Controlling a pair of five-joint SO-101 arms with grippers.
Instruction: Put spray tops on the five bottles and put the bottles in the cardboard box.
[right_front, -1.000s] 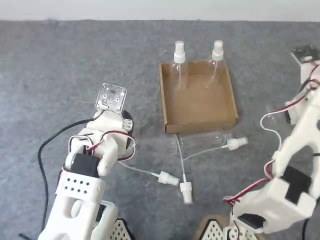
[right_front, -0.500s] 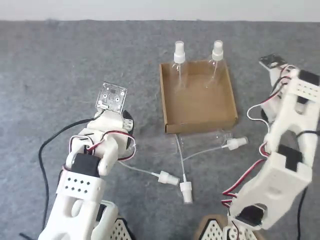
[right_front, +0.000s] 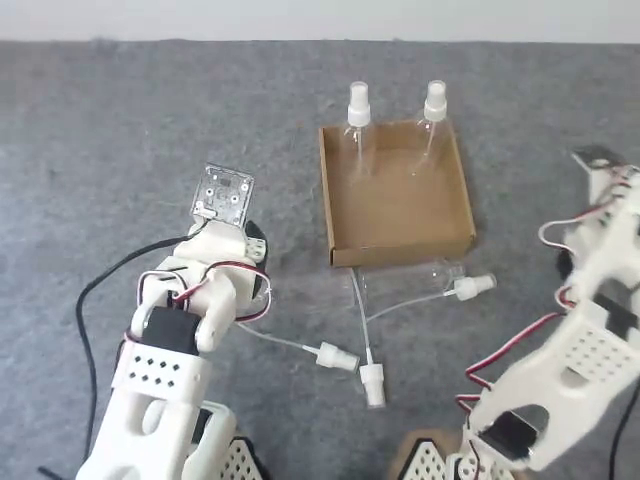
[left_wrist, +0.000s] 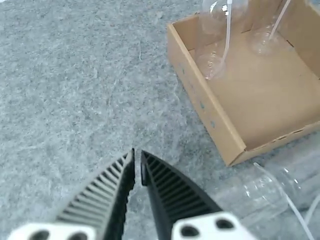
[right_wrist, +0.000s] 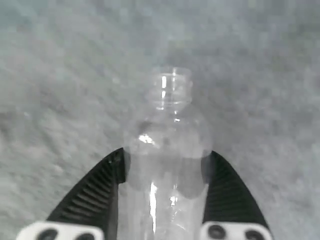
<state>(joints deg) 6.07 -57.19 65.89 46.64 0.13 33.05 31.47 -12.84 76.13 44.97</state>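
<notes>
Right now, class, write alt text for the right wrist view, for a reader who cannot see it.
A clear bottle with no spray top, its open neck pointing away from the camera, is between the fingers of the right gripper, not yet gripped, one black finger on each side. Behind it lies grey carpet.

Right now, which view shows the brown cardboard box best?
High view: the whole brown cardboard box, all four walls. Left wrist view cuts part off. Right wrist view faces a clear plastic bottle instead.

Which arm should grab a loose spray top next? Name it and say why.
Left. The left gripper is shut and empty near a spray top; the right gripper is closing around an uncapped bottle.
</notes>
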